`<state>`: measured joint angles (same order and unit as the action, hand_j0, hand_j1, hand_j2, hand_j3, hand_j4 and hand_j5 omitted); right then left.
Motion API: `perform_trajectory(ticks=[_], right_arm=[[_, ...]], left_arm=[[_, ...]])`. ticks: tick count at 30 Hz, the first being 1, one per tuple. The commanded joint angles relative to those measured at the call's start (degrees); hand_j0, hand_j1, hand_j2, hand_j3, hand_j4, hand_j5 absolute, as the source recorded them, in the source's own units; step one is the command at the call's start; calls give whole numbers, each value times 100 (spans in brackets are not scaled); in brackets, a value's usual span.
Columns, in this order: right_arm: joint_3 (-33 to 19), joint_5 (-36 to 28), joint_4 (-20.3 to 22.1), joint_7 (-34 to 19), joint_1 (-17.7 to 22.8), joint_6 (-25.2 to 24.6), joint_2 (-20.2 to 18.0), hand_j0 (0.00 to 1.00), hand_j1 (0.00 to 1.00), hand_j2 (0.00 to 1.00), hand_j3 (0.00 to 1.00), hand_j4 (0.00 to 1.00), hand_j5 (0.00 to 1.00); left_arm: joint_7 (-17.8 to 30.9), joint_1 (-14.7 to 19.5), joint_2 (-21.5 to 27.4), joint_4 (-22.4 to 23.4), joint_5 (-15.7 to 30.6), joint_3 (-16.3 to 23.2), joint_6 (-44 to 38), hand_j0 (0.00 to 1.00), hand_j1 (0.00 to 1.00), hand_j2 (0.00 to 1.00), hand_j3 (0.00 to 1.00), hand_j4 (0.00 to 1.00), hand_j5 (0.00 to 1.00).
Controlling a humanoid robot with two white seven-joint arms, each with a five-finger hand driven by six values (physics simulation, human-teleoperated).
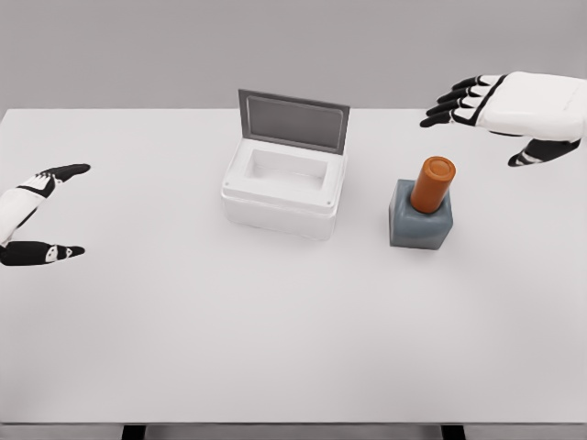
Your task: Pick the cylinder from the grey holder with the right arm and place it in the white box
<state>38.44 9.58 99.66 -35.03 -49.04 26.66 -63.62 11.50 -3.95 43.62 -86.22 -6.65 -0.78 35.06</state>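
An orange cylinder (pixel 433 184) stands tilted in the grey holder (pixel 421 220) on the right of the white table. The white box (pixel 284 188) sits in the middle with its grey lid (pixel 293 120) raised at the back. My right hand (pixel 481 124) hovers above and to the right of the cylinder, apart from it, fingers spread and pointing left, holding nothing. My left hand (pixel 55 211) rests over the table's left edge, fingers relaxed and empty.
The white table (pixel 275 330) spans the whole view, its front edge near the bottom of the picture. Behind it is a plain grey wall.
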Motion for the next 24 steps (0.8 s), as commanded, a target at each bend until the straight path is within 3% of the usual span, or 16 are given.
perform_trajectory(ticks=[1,6,9,12,15,24], right_arm=[[15,-17,1,3,0,-12,-10,100,100,100,100,100,100],[173,-70,27,3,0,-143,-19,100,100,100,100,100,100],[454,-79,10,3,0,-890,-1,100,100,100,100,100,100],[393,-87,-8,3,-70,-1049,183,100,100,100,100,100,100],[437,-61,1,3,-105,-2007,447,100,100,100,100,100,100],[1017,44,-210,3,-79,-1805,746,100,100,100,100,100,100]], left_arm=[[1,0,6,18,24,-10,-6,100,100,100,100,100,100],[1,0,-11,18,24,-10,-6,100,100,100,100,100,100],[1,0,-29,35,15,-10,-6,100,100,100,100,100,100],[1,9,-47,115,24,-19,-6,100,100,100,100,100,100],[1,9,-47,115,32,-10,-6,100,100,100,100,100,100],[1,9,-117,106,15,-10,-6,100,100,100,100,100,100]])
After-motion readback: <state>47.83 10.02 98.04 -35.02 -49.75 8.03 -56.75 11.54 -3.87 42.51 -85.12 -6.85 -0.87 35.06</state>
